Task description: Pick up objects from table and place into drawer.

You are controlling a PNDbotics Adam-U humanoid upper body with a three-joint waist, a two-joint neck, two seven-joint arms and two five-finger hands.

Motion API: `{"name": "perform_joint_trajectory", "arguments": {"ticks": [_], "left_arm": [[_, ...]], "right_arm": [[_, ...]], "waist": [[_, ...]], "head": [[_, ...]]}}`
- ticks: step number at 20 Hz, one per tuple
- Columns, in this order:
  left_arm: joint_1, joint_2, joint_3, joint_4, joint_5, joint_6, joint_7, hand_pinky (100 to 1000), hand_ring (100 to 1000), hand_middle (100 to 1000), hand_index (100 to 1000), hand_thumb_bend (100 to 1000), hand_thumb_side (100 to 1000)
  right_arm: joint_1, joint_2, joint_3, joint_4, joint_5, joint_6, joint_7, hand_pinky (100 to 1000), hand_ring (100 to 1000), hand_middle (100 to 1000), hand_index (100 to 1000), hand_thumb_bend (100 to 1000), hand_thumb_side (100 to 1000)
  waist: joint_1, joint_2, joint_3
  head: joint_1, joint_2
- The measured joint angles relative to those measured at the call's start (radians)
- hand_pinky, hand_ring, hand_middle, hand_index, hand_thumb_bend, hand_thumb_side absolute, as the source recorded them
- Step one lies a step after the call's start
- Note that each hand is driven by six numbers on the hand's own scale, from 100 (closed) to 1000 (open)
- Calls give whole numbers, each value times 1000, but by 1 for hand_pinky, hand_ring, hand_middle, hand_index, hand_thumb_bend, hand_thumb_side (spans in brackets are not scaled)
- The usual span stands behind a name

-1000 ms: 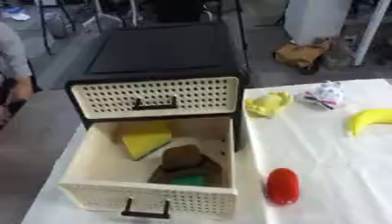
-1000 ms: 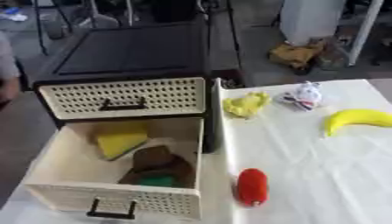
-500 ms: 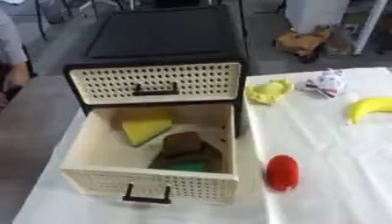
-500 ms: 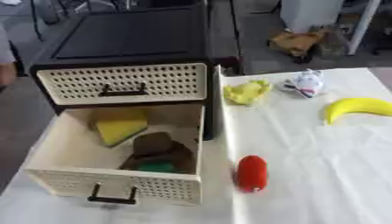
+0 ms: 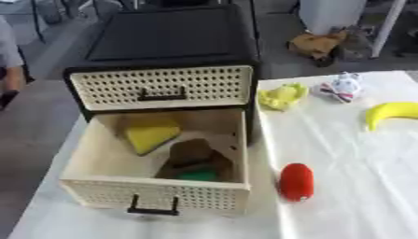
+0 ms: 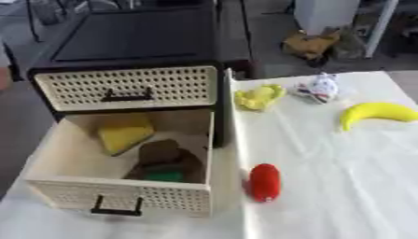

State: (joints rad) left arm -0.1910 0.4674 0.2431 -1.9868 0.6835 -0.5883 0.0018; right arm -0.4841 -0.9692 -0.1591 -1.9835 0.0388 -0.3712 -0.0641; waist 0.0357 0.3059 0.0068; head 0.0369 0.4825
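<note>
The lower drawer [image 5: 98,161] of a black cabinet [image 5: 167,37] stands pulled out. Inside it lie a yellow wedge [image 5: 151,135], a brown lump [image 5: 192,154] and a small green thing [image 5: 198,175]. On the white table [image 5: 351,186], a red oblong object [image 5: 296,181] lies just right of the drawer. Farther back sit a yellow toy [image 5: 282,96], a white toy with red and blue marks [image 5: 341,87], and a banana [image 6: 378,113] at the right. Neither of my hands shows in any view.
The upper drawer [image 5: 161,87] is closed, its black handle facing me. Beyond the table, a brown object [image 5: 318,44] lies on the floor near a white post. A person's sleeve [image 5: 8,51] shows at the far left edge.
The whole picture has shifted left and the view has tilted, so the camera has moved. The objects on the table and in the drawer keep their places.
</note>
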Motion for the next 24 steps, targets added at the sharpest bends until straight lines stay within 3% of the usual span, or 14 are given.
{"name": "perform_joint_trajectory", "arguments": {"ticks": [4,8,16,24], "left_arm": [[5,-2,-1,0,-4,4,-4,100,100,100,994,100,620],[5,-2,-3,0,-7,11,-7,100,100,100,990,100,619],[5,-8,-7,0,-13,31,-6,100,100,100,987,100,617],[-1,-10,-12,0,-15,41,-7,100,100,100,984,100,615]], "right_arm": [[-11,-53,38,46,57,-17,169,769,909,825,950,794,1000],[-18,-90,66,119,99,-68,276,775,912,832,961,827,979],[-45,-134,116,248,189,-154,419,796,920,850,986,882,857],[-78,-137,168,321,264,-207,480,799,920,853,982,870,832]], "waist": [[-1,-6,3],[-6,-6,7],[-14,-7,14],[-16,-9,22]], "head": [[-6,6],[-12,8],[-22,8],[-34,8]]}}
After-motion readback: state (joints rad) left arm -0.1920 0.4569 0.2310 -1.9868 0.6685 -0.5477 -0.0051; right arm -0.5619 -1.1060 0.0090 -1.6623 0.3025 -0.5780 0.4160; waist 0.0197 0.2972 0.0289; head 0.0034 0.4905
